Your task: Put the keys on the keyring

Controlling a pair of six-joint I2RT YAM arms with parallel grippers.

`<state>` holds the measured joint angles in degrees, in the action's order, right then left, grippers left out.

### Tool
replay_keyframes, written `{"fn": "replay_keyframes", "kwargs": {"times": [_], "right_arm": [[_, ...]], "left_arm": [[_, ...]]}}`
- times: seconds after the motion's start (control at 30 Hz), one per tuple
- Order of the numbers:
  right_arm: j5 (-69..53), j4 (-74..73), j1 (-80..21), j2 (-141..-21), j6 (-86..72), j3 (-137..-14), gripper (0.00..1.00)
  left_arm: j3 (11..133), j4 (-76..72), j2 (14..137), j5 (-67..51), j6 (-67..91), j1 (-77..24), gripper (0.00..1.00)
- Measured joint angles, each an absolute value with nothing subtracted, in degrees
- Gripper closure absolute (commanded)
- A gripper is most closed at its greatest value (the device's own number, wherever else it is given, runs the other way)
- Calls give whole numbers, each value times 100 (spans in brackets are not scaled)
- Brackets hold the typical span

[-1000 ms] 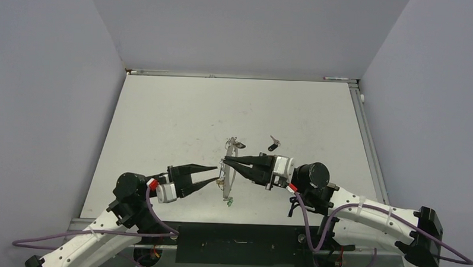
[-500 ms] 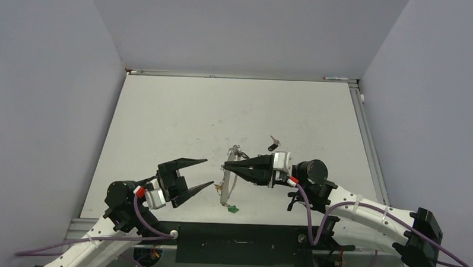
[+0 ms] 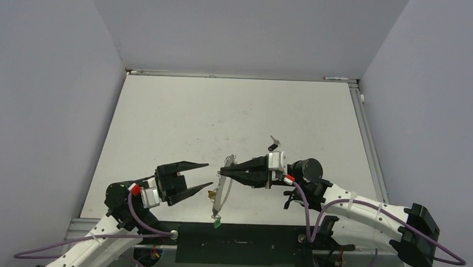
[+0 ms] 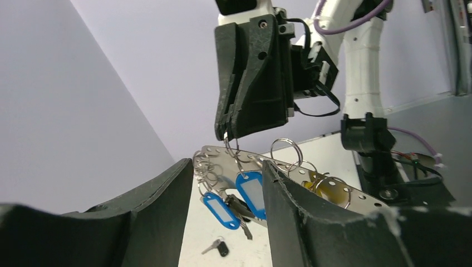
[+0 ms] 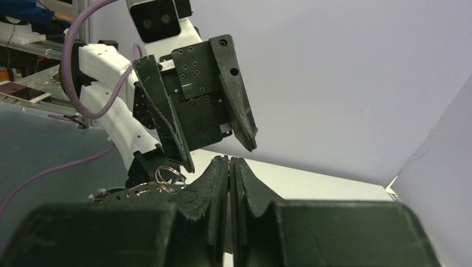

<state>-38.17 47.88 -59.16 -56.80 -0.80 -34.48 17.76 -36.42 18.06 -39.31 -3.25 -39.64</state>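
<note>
**Right gripper pinches the keyring in the air; left gripper waits open beside it**

In the overhead view the right gripper sits just below the middle of the frame. Its jaws are pressed flat together on the top end of the keyring. The keyring hangs from that pinch toward the bottom edge, lifted off the table. A green tag is at its lowest end and a yellow tag sits partway up on its left.

The left gripper, in the lower centre to the left of the ring, has its jaws moderately parted with nothing between them. Its tips are near the ring but apart from it.

From the left wrist camera (looking out between its own fingers) the keyring reads as a grey metal band pierced with holes. It carries small split rings, two blue tags and keys bunched under it at centre frame.

One black key lies alone on the table, just above and to the right of the right gripper's fingers.
</note>
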Motion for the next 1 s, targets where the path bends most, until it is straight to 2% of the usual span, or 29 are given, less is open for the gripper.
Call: {"fn": "replay_keyframes", "kwargs": {"times": [0.17,0.47,0.73,0.93,1.0], "right_arm": [[-3957,4801,-5913,-5830,-211,-3448,95],[-4110,4906,-5889,-5905,-336,-3450,95],[-4248,5043,-5889,-6025,-401,-3472,95],[-4296,5122,-5889,-6119,-491,-3472,95],[-4305,5172,-5889,-6165,-513,-3474,95]], "left_arm": [[1776,-3776,2217,-4298,25,-3964,55],[1776,-3959,2401,-4447,305,-3964,69],[1776,-3962,2508,-4434,344,-3964,73],[1776,-3966,2591,-4412,384,-3964,84],[1776,-3966,2609,-4410,388,-3964,92]]}}
